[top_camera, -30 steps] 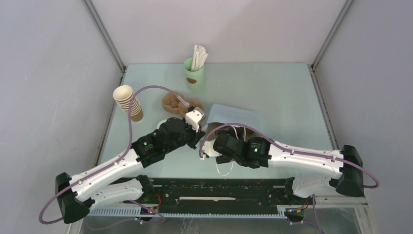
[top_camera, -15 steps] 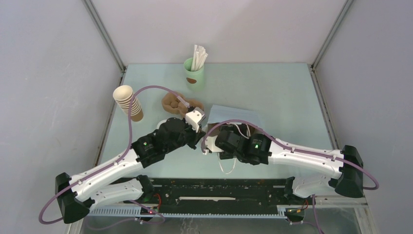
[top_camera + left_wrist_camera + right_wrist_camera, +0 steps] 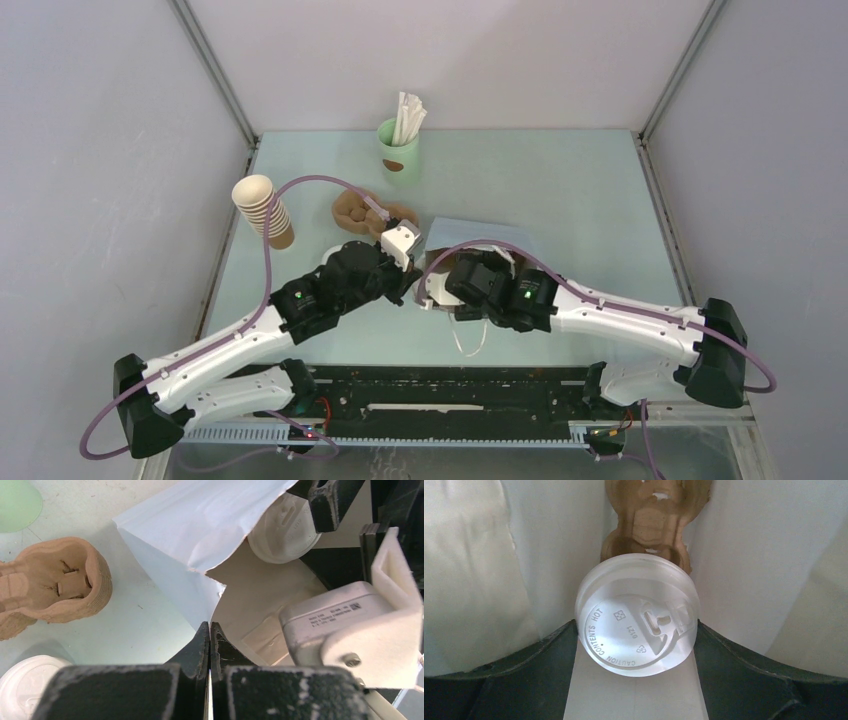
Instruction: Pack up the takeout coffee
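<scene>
Wrist views, not top: right fingers (image 3: 524,675) clasp takeout coffee (image 3: 636,615) in bag (image 3: 749,555); left fingers (image 3: 197,650) pinch rim.

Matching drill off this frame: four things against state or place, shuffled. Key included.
1 left gripper
2 right gripper
3 green cup
4 cup stack

a holds white sticks
b shut on bag rim
c near table left edge
d grips coffee inside bag mouth

Pairs: 1-b, 2-d, 3-a, 4-c
</scene>
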Available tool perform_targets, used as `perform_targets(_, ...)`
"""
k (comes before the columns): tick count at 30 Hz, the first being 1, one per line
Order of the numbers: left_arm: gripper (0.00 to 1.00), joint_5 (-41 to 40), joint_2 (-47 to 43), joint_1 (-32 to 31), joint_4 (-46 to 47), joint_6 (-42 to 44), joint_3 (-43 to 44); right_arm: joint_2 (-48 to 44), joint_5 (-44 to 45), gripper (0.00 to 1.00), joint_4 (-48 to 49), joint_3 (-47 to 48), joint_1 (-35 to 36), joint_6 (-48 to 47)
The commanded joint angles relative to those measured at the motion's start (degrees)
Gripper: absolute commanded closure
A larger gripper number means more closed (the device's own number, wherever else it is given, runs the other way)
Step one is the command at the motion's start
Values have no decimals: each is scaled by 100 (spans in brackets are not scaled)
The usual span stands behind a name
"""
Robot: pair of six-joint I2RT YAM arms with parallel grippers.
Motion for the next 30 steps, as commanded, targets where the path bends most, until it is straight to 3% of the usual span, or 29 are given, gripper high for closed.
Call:
perform_targets(1,100,24,-61,-23,240,114,-43,78,124,26,191,-131,-113,28)
perform_targets(12,100,74,-78,-23,234,106,-53,349,506,26,1019,-284,-228,-325)
perform_targets(30,100,415,-53,-4,112,-413,385,-17,588,25,980,-409,-373,-254)
